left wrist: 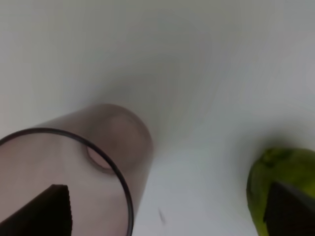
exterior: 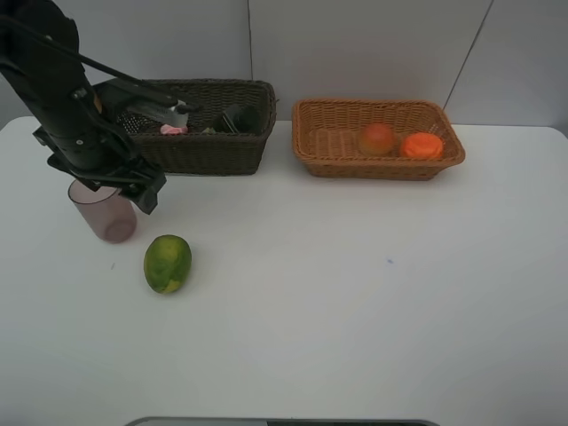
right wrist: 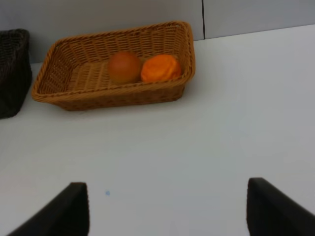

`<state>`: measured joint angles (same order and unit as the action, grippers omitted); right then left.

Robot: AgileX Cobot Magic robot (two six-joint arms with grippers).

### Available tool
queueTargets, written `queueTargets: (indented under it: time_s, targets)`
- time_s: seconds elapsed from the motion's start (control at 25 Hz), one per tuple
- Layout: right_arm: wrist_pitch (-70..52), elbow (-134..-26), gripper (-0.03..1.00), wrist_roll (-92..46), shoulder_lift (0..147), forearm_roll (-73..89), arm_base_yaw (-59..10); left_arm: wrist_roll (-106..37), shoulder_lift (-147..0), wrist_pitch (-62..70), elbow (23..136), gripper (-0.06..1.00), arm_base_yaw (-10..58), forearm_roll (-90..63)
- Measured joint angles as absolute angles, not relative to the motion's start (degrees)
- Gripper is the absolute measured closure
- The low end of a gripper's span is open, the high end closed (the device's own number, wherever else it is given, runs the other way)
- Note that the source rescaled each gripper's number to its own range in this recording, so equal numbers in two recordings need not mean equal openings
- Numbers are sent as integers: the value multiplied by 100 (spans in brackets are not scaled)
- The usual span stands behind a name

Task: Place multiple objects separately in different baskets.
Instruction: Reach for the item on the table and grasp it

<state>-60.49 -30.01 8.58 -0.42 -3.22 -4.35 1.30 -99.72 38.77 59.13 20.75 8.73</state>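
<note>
**Four items in the baskets, cup and green fruit left to place**

Your left gripper (left wrist: 170, 216) is spread wide and holds nothing. It hangs low over the back-left part of the desk (exterior: 355, 293). In the left wrist view, one finger shows against the mouth of the translucent mauve cup (exterior: 106, 213) and the other over the green-yellow oval fruit (exterior: 168, 263). You cannot tell from these views whether a finger is inside the cup's rim. The left arm leans down from the back-left corner, with its wrist directly above the cup.

The cup stands upright, and the fruit lies just beside it on the bare desk. Both are outside any basket.

Behind them, the dark brown basket (exterior: 213, 151) holds the small pink bottle (exterior: 172, 130) and the black bottle (exterior: 240, 117). The light tan basket (exterior: 382, 167) holds the peach-like fruit (exterior: 378, 138) and the orange (exterior: 422, 145), side by side.

Your right gripper (right wrist: 170, 209) is open and empty. It faces the tan basket from well apart.

By my reading, two placements are left.
</note>
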Motion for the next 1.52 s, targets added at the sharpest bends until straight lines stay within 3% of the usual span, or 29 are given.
queueTargets:
  time_s: [0.72, 0.84, 0.92, 1.0, 1.24, 1.52]
  targets:
    - [-6049, -3001, 45, 858, -42, -322, -435, 233, -10931, 3267, 5907, -6, 2075, 937]
    - [-6049, -3001, 45, 858, -42, -322, -435, 233, -10955, 3223, 5907, -1, 2075, 945]
    - [-6049, -3001, 45, 858, -42, -322, -435, 233, -10955, 3217, 5907, 8, 2075, 946]
    - [-6049, -3001, 45, 858, -42, -322, -435, 233, -10955, 3217, 5907, 25, 2075, 958]
    - [-6049, -3001, 45, 858, -42, -322, -435, 233, -10955, 3211, 5907, 92, 2075, 996]
    - [-6049, -3001, 45, 858, -42, -327, -435, 233, -10943, 3177, 5913, 94, 2075, 996]
